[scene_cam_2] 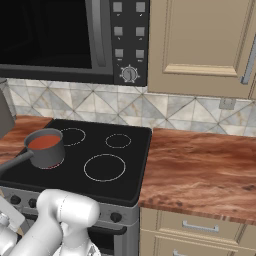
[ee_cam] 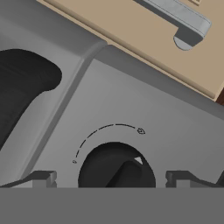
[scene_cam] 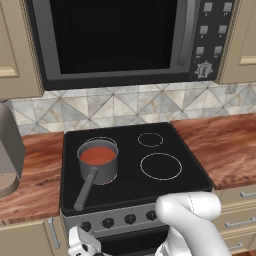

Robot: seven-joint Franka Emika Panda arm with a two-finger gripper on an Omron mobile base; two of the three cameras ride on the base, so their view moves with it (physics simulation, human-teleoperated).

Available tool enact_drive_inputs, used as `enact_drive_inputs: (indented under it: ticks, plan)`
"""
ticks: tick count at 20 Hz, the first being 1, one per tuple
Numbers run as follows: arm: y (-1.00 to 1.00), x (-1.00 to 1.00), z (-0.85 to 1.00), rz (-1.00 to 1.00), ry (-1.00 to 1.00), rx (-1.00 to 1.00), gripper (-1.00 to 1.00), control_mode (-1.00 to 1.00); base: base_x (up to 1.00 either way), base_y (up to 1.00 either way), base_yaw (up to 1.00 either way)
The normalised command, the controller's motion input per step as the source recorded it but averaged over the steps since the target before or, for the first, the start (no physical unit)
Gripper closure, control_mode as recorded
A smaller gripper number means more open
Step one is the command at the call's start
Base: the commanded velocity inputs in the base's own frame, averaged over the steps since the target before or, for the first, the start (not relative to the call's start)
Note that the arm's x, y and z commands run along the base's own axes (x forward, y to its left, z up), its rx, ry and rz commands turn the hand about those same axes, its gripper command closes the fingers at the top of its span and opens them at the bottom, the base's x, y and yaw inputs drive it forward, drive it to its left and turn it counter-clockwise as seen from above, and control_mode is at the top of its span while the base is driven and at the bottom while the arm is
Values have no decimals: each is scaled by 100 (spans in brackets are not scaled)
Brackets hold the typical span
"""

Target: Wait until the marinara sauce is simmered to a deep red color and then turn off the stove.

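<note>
Hand view: the gripper (ee_cam: 109, 177) is spread wide, one finger tip (ee_cam: 43, 178) on each side of a black knob (ee_cam: 117, 168) on the stove's grey front panel (ee_cam: 144, 105) — the tips stand apart from the knob and grasp nothing. A thin arc with small marks curves above the knob, and a white pointer sits on its upper right edge. Past the panel's edge lies a tan cabinet front (ee_cam: 131, 30) with a grey handle (ee_cam: 179, 17).

In the left base view the gripper (scene_cam: 82, 243) hangs low in front of the stove (scene_cam: 131, 165), by the left end of the knob row. On the black cooktop above, a grey saucepan (scene_cam: 97, 162) stands on the near left burner, handle pointing toward the front edge — the marinara sauce (scene_cam: 98, 156) inside is a flat orange-red disc. Wood-look counter (scene_cam: 225, 145) flanks the stove on both sides. Farther back is a tiled wall, and above it a black-windowed microwave (scene_cam: 115, 37).
</note>
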Motion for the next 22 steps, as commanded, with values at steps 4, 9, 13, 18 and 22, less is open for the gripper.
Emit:
enact_drive_inputs:
  ticks: [4, 9, 13, 18, 22]
  plan:
    - [0, 0, 0, 0, 0, 0, -100, -100, 0, 0, 0]
    - [0, 0, 0, 0, 0, 0, -100, -100, 0, 0, 0]
    - [0, 0, 0, 0, 0, 0, -100, -100, 0, 0, 0]
    - [0, 0, 0, 0, 0, 0, -100, -100, 0, 0, 0]
    - [0, 0, 0, 0, 0, 0, -100, -100, 0, 0, 0]
